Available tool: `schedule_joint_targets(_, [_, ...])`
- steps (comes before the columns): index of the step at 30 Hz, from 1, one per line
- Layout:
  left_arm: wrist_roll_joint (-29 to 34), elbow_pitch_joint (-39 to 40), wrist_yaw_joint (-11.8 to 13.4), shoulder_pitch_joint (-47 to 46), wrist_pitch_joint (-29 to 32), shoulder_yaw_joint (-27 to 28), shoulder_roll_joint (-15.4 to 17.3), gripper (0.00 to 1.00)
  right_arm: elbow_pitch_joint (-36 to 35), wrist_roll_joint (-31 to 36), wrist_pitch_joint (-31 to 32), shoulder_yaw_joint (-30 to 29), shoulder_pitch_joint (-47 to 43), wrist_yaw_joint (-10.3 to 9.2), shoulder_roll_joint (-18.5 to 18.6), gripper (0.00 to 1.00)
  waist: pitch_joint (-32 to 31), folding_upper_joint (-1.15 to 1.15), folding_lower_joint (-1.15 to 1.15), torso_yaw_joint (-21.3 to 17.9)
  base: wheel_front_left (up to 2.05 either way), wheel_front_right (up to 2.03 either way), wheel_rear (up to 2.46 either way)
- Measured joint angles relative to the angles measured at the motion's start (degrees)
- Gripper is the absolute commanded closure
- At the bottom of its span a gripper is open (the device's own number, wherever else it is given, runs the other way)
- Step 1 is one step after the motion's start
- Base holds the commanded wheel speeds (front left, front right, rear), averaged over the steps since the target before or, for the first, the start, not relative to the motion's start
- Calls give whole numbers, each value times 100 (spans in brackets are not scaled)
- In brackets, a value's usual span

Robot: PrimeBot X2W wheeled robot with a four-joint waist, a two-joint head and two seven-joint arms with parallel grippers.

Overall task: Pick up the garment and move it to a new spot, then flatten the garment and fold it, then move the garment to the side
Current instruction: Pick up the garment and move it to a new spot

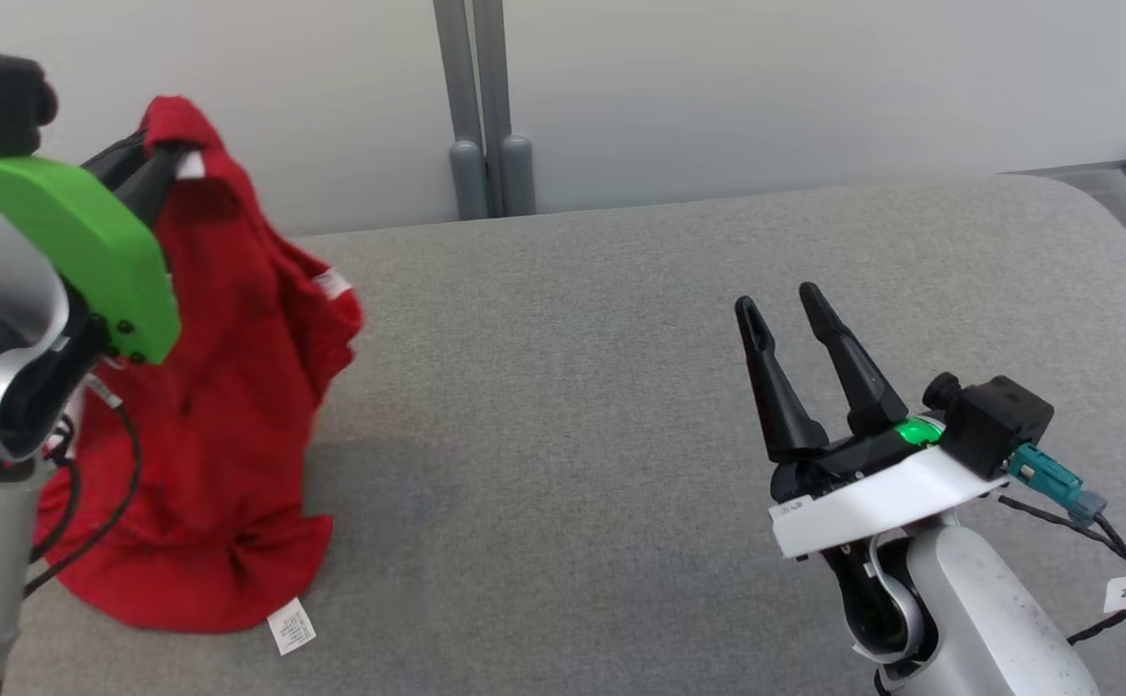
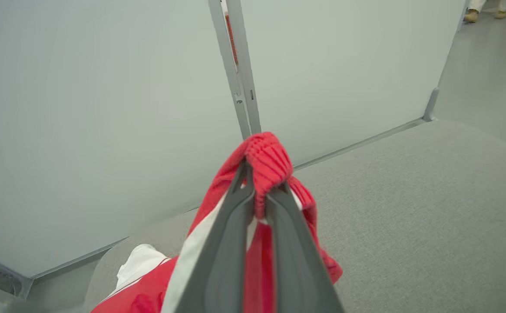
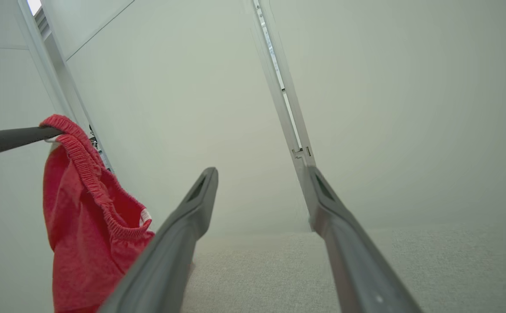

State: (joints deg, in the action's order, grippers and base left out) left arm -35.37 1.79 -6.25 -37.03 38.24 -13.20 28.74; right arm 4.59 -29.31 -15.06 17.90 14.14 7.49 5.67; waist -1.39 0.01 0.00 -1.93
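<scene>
The garment (image 1: 224, 416) is red with white trim and a white care label at its hem. It hangs from my left gripper (image 1: 171, 159), which is raised at the far left and shut on its ribbed waistband (image 2: 268, 158). The lower part of the cloth rests bunched on the grey table (image 1: 620, 435). In the right wrist view the garment (image 3: 83, 226) dangles at the left, held by the other arm's dark fingers (image 3: 14, 138). My right gripper (image 1: 780, 304) stands open at the lower right, well apart from the cloth, nothing between its fingers (image 3: 192, 213).
Pale partition panels with a grey post (image 1: 480, 106) stand right behind the table's far edge. The table's rounded corner (image 1: 1104, 208) lies at the far right. A person's feet (image 2: 483, 11) show on the floor in the left wrist view's top right.
</scene>
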Motion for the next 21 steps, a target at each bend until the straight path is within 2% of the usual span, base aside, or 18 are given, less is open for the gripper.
schedule_joint_targets(6, [-343, 331, 131, -249, -275, -183, -838, 100, -78, 26, 0, -364, -59, 0, 87, 0, -39, 0, 0, -380, 0, 0, 0])
schedule_joint_targets(11, [-555, 146, 224, 143, -673, -149, -1203, 100, -125, 64, 0, -560, -97, 0, 120, 0, -1, 0, 0, -649, 0, 0, 0])
schedule_joint_targets(14, [-704, -172, 246, 724, -1088, -55, -1365, 100, -127, 74, 0, -624, -115, 0, 164, 0, 76, -1, 0, -758, 0, 0, 0])
schedule_joint_targets(18, [-639, -953, 175, 1498, -1957, -46, -1558, 100, -116, 73, 0, -634, -124, 0, 187, 0, 218, -1, 0, -834, 0, 0, 0])
schedule_joint_targets(21, [-298, -1795, 75, 1829, -2726, -290, -1751, 100, -69, 66, 0, -553, -110, 0, 185, 0, 319, -1, 0, -853, 0, 0, 0])
